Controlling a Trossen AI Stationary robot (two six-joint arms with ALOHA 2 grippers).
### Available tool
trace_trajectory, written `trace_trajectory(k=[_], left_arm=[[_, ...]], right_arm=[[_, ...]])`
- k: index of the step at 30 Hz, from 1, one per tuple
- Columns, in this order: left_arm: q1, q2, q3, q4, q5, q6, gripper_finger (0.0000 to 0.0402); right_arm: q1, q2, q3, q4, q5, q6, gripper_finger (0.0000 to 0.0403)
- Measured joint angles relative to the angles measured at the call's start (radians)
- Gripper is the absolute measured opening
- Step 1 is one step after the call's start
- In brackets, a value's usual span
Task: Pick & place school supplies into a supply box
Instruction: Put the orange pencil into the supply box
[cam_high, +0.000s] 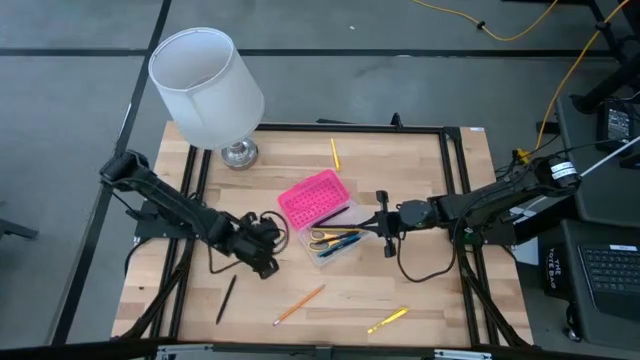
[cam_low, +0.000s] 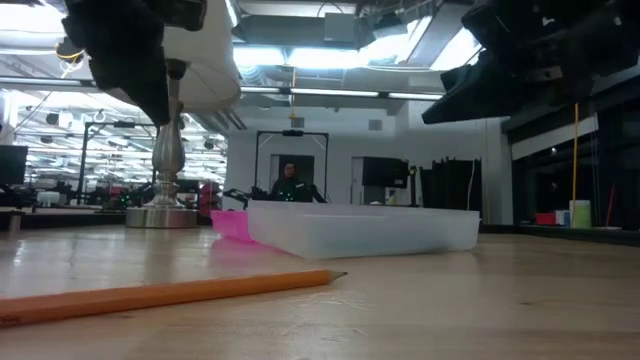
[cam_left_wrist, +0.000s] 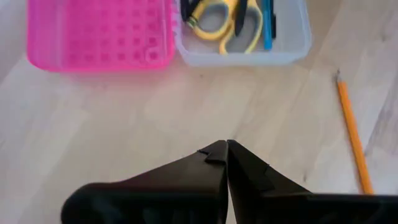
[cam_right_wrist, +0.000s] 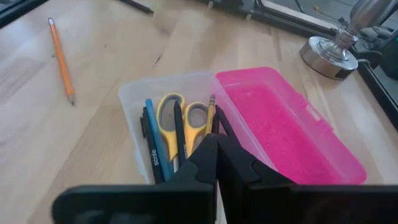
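Supply box: the supply box is seen open near the middle of the worktop, its pink lid folded back flat beside the clear base.
Box contents: scissors with yellow handles, a blue pen, dark pens and a wooden pencil are seen lying lengthwise in the clear base.
Loose supplies: an orange pencil is seen on the worktop near the front edge, a yellow pen to its right, a black pen to its left, and a yellow pencil behind the box, close to its lid.
Left gripper: the left gripper is placed well above the worktop to the left front of the box, apart from it; its fingers are pressed together with nothing between them, as shown in the left wrist view.
Right gripper: the right gripper is placed just right of the box, pointing at it; its fingers are pressed together and empty.
Lamp: a lamp with a white shade and a metal base is seen at the rear left of the worktop.
Background: a person is visible far off in the room in the low view.
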Motion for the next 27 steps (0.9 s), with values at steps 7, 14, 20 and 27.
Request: trace_trajectory(k=[7, 14, 20, 27], left_arm=[[-0.01, 0.188, 0.205, -0.019, 0.063, 0.057, 0.0003], [-0.052, 0.373, 0.418, -0.147, 0.078, 0.022, 0.0001], [-0.09, 0.49, 0.533, -0.172, 0.07, -0.004, 0.0003], [-0.116, 0.586, 0.626, -0.176, 0.098, -0.113, 0.0003]], right_arm=[[0.0, 0.0, -0.002, 0.009, 0.0, -0.013, 0.0019], [0.0, 0.0, -0.002, 0.018, 0.013, -0.046, 0.0005], [0.0, 0.0, -0.002, 0.059, 0.013, -0.058, 0.0021], [0.0, 0.0, -0.002, 0.067, 0.013, -0.057, 0.0007]])
